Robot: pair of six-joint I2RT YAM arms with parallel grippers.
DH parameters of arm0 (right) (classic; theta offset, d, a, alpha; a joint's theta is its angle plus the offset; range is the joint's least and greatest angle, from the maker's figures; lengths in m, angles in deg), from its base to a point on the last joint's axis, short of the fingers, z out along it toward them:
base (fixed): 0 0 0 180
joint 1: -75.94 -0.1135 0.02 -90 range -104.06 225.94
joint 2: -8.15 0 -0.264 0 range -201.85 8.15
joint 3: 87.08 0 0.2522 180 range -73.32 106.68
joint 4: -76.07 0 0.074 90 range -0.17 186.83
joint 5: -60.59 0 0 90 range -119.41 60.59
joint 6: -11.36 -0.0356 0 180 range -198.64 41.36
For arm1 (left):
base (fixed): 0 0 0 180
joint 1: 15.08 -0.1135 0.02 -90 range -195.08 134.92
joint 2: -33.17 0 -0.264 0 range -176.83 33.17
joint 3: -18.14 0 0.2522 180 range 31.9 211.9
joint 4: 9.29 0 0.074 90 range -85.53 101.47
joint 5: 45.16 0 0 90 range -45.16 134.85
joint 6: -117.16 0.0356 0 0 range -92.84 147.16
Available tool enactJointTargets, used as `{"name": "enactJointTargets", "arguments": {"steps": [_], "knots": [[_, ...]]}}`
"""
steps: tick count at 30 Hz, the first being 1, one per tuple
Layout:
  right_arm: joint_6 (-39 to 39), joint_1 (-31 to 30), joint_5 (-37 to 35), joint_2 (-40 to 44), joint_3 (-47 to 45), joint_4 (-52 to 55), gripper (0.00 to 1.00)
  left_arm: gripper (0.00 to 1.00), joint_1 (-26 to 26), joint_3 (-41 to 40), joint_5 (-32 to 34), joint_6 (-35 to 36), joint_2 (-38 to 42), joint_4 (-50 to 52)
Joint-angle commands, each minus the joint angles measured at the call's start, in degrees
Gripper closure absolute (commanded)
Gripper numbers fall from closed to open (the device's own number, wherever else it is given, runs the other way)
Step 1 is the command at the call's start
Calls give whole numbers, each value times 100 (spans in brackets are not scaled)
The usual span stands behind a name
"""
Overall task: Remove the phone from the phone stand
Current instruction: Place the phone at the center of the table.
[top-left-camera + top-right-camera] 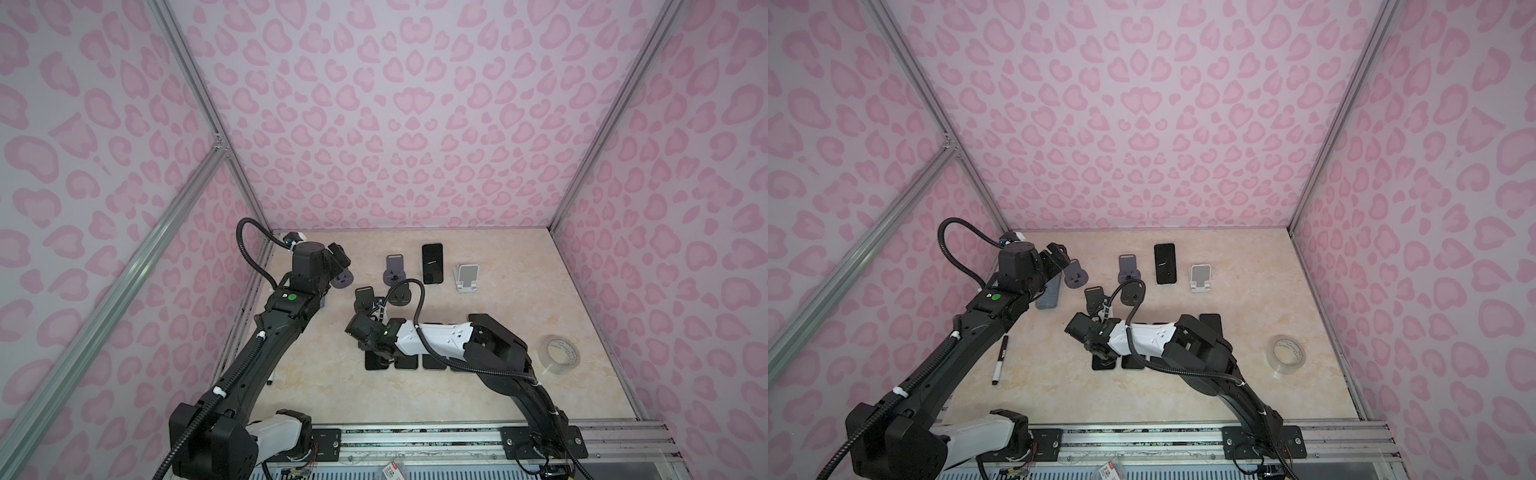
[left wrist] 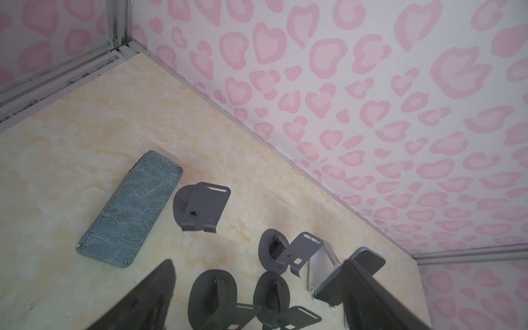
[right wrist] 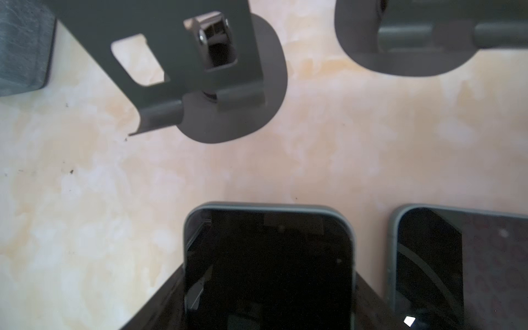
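A black phone [image 1: 432,264] leans upright on a phone stand at the back of the table; in the left wrist view the phone [image 2: 363,264] rests in white clips [image 2: 314,291]. My left gripper [image 1: 1059,255] hangs open near the back left, above a grey stand [image 1: 1075,278], with nothing between its fingers [image 2: 151,297]. My right gripper [image 1: 376,353] is low at the table's middle, shut across the width of another black phone [image 3: 268,251], the leftmost of a row lying flat.
Empty stands: two grey ones [image 1: 394,270], two dark ones [image 1: 365,297] [image 1: 401,293] and a white one [image 1: 466,277]. A grey case [image 1: 1048,295] lies at the left. More phones [image 1: 434,361] lie under the right arm. A marker [image 1: 1000,359] and tape roll [image 1: 559,353] lie near the sides.
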Motion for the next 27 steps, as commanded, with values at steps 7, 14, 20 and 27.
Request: {"name": "enactJointTargets", "arguments": {"steps": [7,14,20,27], "knots": [[-51,-9,-167,-171,19,222,23,7,-2,-18,-117,-36,-23,-165],[-117,-7,-216,-189,36,280,21,6,-6,-5,-220,-67,-132,-165],[-115,10,-193,-190,28,263,21,6,-6,-17,-220,-76,-119,-188],[119,4,-149,24,20,193,21,6,-9,-21,-307,-64,-146,-215]]}}
